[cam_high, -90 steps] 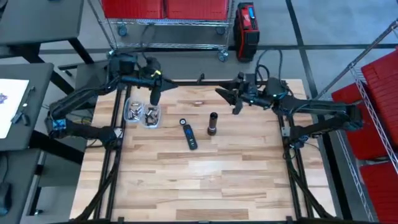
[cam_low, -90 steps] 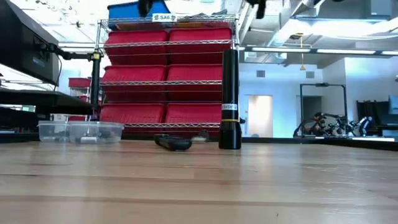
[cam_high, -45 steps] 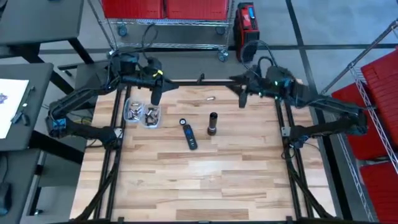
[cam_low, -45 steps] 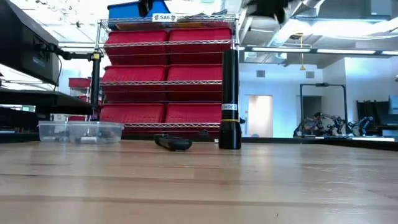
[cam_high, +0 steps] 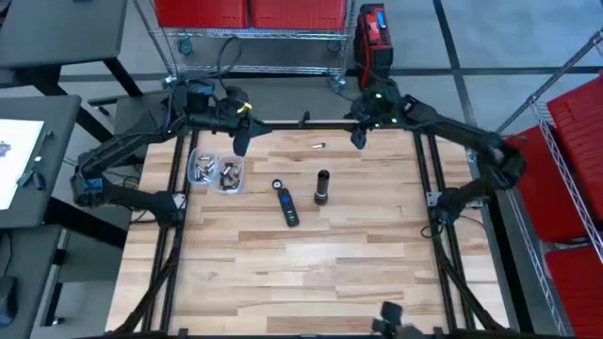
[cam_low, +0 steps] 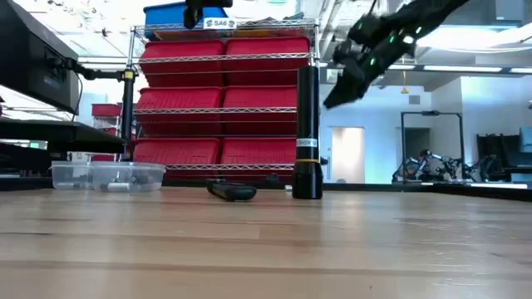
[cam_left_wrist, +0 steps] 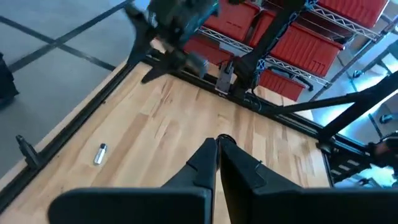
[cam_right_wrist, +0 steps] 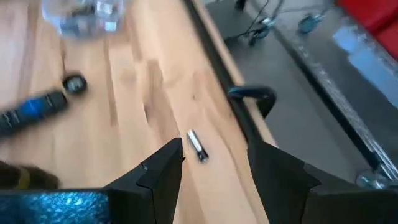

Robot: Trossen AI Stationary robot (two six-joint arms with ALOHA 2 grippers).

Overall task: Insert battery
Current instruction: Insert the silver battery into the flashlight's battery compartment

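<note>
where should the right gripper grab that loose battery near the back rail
Grip the battery across its middle, coming straight down from above. It lies flat on the table, apart from the rail, so both long sides are free. The open right gripper already frames it.

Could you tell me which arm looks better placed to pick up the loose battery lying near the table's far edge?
Probably the right: its open gripper hangs just beside the battery, which sits between its fingers in the wrist view; the left gripper is shut and farther away.

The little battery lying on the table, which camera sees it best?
The right wrist view: the battery lies plainly ahead of the open right gripper. The left wrist view shows it small, the high view as a speck, and the low view does not show it clearly.
</note>
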